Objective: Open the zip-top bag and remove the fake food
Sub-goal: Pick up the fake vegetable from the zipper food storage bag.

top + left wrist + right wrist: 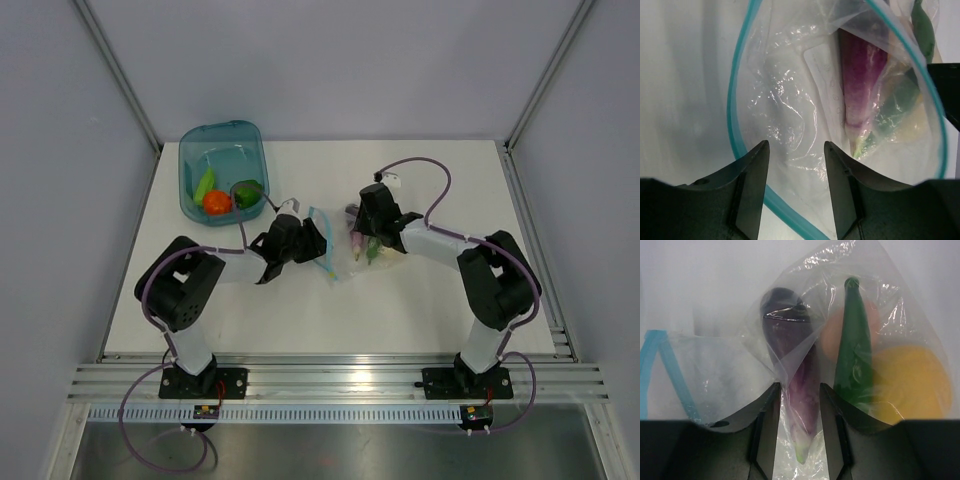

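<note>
The zip-top bag (338,264) is lying across the middle of the table (420,310), between the two arms. Long axis running left to right. Its mouth is facing the left arm and the closed end is sitting under the right arm.

The mouth is already gaping, the teal zip strip (732,105) standing open in a loop.

Left gripper (795,147): hovering at the mouth with its fingers moderately apart and holding nothing. The near lip of the strip is crossing just beneath the gap.

Right gripper (800,390): fingers narrow, flanking the tapered end of the purple eggplant (790,325) through the plastic. Cannot tell whether they are actually clamping.

Fake food in the bag: the eggplant, a dark green piece (852,345) and a yellow lemon (912,385), all crowding the closed end, well back from the mouth.

The teal tub (190,185) at the far left is holding an orange-red tomato (217,203) and two green pieces.

Judgement: the left arm is nearer the opening. Anything coming out is having to travel toward it, along the bag's length.
</note>
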Tool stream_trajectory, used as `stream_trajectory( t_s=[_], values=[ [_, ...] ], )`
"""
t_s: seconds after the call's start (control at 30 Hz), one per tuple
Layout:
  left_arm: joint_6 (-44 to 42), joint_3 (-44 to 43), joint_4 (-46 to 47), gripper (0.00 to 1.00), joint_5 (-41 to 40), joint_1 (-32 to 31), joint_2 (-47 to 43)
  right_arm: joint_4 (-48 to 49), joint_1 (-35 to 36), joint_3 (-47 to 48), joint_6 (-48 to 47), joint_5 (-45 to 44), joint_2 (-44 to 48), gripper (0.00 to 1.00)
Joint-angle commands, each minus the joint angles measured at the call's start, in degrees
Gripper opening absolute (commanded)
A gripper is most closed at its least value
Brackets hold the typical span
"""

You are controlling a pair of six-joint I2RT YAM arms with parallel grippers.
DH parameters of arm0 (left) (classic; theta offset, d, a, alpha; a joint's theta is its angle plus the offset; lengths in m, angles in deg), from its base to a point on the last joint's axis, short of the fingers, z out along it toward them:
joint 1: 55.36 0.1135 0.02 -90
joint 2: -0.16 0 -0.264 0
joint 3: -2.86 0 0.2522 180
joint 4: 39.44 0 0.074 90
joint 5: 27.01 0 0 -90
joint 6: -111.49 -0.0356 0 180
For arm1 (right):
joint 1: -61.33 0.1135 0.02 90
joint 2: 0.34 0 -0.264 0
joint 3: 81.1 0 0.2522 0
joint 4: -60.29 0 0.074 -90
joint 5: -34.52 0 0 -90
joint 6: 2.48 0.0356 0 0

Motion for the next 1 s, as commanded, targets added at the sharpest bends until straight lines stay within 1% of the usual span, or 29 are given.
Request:
stream_trajectory(
  t_s=[0.0, 0.1, 0.2, 0.4, 0.43, 0.57, 0.6, 0.7, 0.8, 0.83, 0.9, 0.93, 0.97],
  values=[
    [-4.45, -3.73, 3.71, 0.51, -3.63, -0.96, 2.05, -0.16, -1.59, 3.09, -0.92, 2.40, -1.97, 0.44],
    [-4.81, -4.96, 4.15, 0.51, -3.27, -1.05, 3.90, 2.03, -1.77, 2.12, -0.48, 4.95, -3.46, 0.43],
    [-5.51, -5.93, 3.54, 0.51, -3.27, -1.14, 4.61, 2.04, -1.77, 2.38, 0.05, 6.44, -4.43, 0.43],
    [-6.04, -6.55, 3.71, 0.52, -2.66, -1.40, 4.43, 2.30, -2.03, 1.60, 0.66, 9.52, -4.70, 0.42],
    [-6.12, -6.63, 3.45, 0.52, -2.74, -1.49, 4.17, 4.22, -2.12, 1.51, 0.75, 10.13, -4.70, 0.42],
    [-6.39, -6.81, 3.27, 0.52, -2.75, -1.58, 3.73, 4.76, -2.12, 1.77, 0.49, 13.91, -5.49, 0.41],
    [-6.48, -6.90, 3.27, 0.52, -2.75, -1.58, 3.73, 4.68, -2.12, 1.77, 0.31, 14.53, -6.01, 0.38],
    [-6.74, -7.07, 3.10, 0.52, -2.66, -1.58, 3.64, 4.85, -2.12, 1.42, 0.84, 16.73, -6.02, 0.34],
    [-6.74, -7.25, 3.10, 0.52, -2.66, -1.66, 3.99, 6.52, -2.12, -0.51, 1.54, 20.33, -4.79, 0.23],
    [-6.74, -7.25, 3.01, 0.52, -2.66, -1.66, 3.91, 6.96, -2.12, -0.95, 1.54, 20.68, -4.26, 0.17],
    [-6.74, -7.16, 3.10, 0.52, -2.66, -1.66, 3.82, 7.14, -2.12, -2.18, 1.63, 20.95, -2.59, 0.13],
    [-6.65, -7.16, 3.10, 0.52, -2.66, -1.66, 3.82, 7.22, -2.12, -2.53, 1.54, 20.95, -1.98, 0.08],
    [-6.74, -7.16, 3.10, 0.52, -2.66, -1.66, 3.73, 7.22, -2.12, -2.80, 1.54, 21.21, -1.36, 0.05]
  ],
)
